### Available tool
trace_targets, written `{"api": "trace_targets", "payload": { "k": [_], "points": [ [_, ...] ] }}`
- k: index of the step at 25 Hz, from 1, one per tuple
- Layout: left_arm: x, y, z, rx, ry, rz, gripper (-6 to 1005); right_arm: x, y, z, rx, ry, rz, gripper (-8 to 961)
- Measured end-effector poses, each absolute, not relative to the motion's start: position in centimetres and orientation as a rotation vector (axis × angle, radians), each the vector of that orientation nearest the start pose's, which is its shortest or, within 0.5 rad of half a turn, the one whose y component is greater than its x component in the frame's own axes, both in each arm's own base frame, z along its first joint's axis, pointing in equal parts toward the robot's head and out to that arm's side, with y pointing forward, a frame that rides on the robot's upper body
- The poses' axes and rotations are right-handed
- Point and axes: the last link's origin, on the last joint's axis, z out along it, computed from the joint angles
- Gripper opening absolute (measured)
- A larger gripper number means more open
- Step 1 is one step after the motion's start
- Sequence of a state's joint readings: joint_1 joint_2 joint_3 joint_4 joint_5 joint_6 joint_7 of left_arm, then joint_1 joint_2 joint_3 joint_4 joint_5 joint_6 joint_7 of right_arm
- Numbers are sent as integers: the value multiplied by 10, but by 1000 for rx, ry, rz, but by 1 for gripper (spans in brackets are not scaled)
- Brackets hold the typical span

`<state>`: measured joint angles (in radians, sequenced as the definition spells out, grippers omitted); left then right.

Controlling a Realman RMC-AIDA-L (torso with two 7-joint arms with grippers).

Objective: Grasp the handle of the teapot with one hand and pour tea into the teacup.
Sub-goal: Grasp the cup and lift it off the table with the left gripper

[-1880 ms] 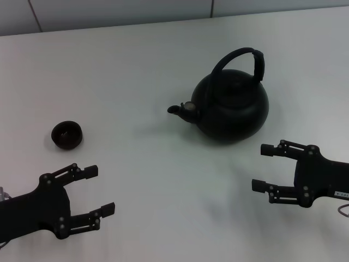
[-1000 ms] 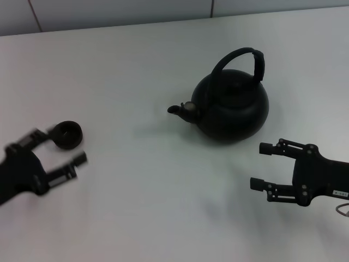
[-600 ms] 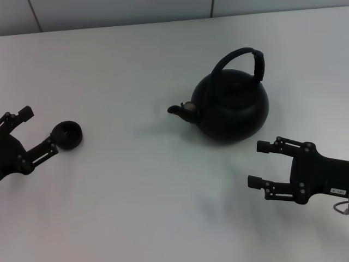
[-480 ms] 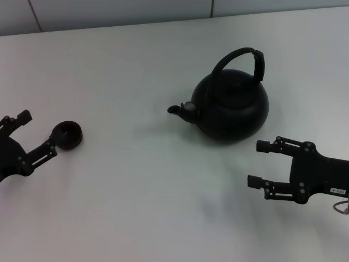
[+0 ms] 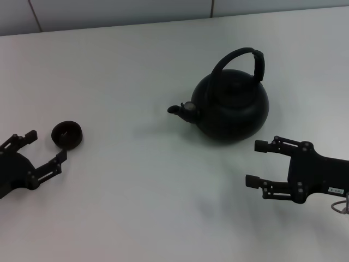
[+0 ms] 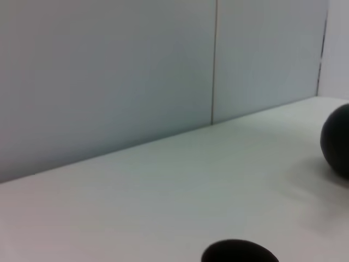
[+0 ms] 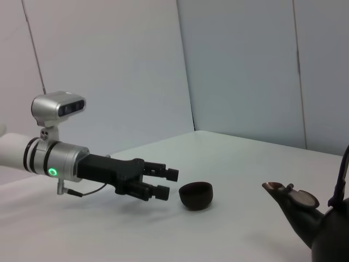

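The black teapot (image 5: 232,106) stands upright on the white table, spout (image 5: 175,109) pointing left, arched handle (image 5: 240,57) over the lid. The small dark teacup (image 5: 67,134) sits far to its left. My left gripper (image 5: 46,145) is open, its fingertips just short of the teacup, which is not between them. My right gripper (image 5: 254,162) is open, held above the table in front of the teapot's right side, apart from it. The right wrist view shows the left gripper (image 7: 163,183) beside the teacup (image 7: 196,195) and the teapot's spout (image 7: 289,199). The left wrist view shows the teacup's rim (image 6: 239,252) and the teapot's side (image 6: 337,139).
The white table (image 5: 136,196) ends at a grey panelled wall (image 5: 109,11) behind. A wide bare stretch lies between teacup and teapot.
My left gripper swung from the near left up toward the teacup, then drew back a little. The right gripper crept slightly left. Teapot and teacup stayed put.
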<state>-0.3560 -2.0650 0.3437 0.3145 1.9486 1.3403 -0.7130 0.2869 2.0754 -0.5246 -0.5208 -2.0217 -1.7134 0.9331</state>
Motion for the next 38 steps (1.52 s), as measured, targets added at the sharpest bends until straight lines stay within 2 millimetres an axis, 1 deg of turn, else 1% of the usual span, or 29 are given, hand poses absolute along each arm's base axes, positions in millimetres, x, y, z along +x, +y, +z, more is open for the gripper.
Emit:
{"api": "trace_targets", "payload": {
  "k": [5,10,14,20,24,38],
  "points": [
    [-361,275,-19,-2299,-526,-539,858,328,234,-3,-2611,478,802,811],
    [-355,286,-24,-2308,-514,-529,858,328,234,-3,-2608,478,804,811],
    [-349,295,-34,-2329,-492,-504,859,328,234,-2,-2608,477,806,811],
    [-345,305,-41,-2335,-486,-475,859,327,234,-1,-2609,476,812,811],
    [-342,309,-42,-2336,-480,-473,857,328,234,-1,-2606,480,812,812],
    [-341,311,-42,-2335,-478,-470,734,328,235,-1,-2604,478,810,812]
  ]
}}
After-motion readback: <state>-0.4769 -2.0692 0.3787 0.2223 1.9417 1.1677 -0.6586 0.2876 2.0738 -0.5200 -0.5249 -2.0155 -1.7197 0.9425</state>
